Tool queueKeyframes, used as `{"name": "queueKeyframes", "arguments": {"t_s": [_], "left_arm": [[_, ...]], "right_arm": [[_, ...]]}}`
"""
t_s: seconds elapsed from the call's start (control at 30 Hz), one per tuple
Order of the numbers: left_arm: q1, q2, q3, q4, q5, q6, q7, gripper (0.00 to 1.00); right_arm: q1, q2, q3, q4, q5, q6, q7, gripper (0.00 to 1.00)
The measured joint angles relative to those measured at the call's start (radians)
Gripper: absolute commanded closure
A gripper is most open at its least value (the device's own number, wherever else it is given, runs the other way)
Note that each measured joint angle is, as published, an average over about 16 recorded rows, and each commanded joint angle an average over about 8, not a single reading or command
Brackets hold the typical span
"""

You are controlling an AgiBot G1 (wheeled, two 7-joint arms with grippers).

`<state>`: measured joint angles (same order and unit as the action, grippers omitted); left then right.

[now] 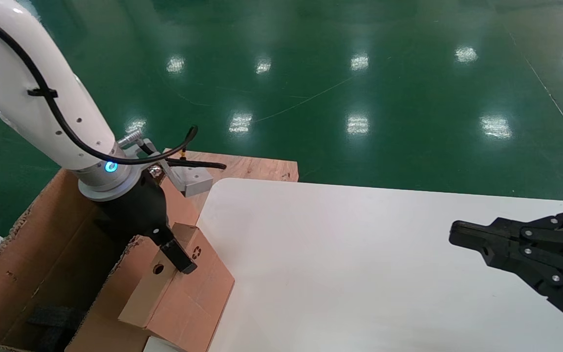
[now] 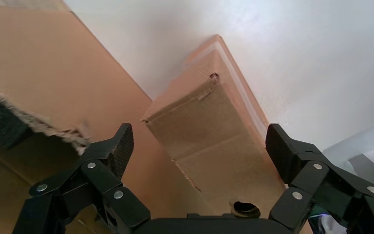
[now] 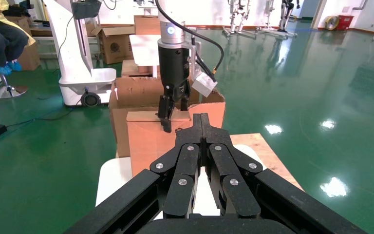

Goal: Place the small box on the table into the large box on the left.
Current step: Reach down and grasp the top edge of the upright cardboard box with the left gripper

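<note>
The small box (image 1: pixel 184 303), brown with a round hole and a recycling symbol, stands at the left edge of the white table (image 1: pixel 359 254), against the ragged wall of the large box (image 1: pixel 42 244). My left gripper (image 1: pixel 176 259) is open and reaches down over the small box's top, one finger on each side. In the left wrist view the small box (image 2: pixel 209 126) lies between the spread fingers (image 2: pixel 121 146), and I cannot tell if they touch it. My right gripper (image 1: pixel 457 232) is shut and empty, above the table's right side.
Black foam (image 1: pixel 49 318) lies in the large box's bottom. A plywood board (image 1: pixel 252 168) sits behind the table's far left corner. Green floor surrounds the table. In the right wrist view the large box (image 3: pixel 136 92) stands behind the small box (image 3: pixel 151 141).
</note>
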<state>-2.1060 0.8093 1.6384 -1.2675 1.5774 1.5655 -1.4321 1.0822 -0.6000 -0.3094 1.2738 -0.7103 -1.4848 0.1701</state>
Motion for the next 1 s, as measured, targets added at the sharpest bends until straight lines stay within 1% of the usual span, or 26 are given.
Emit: {"name": "queueKeyframes", "arguments": {"t_s": [0.5,0.77,1.0], "left_arm": [[0.009,0.021,0.038,0.026,-0.034,-0.02,0.013,0.01],[0.01,0.021,0.039,0.028,-0.039,-0.024,0.014,1.0],[0.01,0.021,0.038,0.027,-0.036,-0.022,0.014,1.0]], "right_arm": [[0.0,0.0,0.0,0.0,0.0,0.0,0.0,1.0],[0.0,0.0,0.0,0.0,0.001,0.0,0.0,1.0],[0.0,0.0,0.0,0.0,0.001,0.0,0.0,1.0]]}}
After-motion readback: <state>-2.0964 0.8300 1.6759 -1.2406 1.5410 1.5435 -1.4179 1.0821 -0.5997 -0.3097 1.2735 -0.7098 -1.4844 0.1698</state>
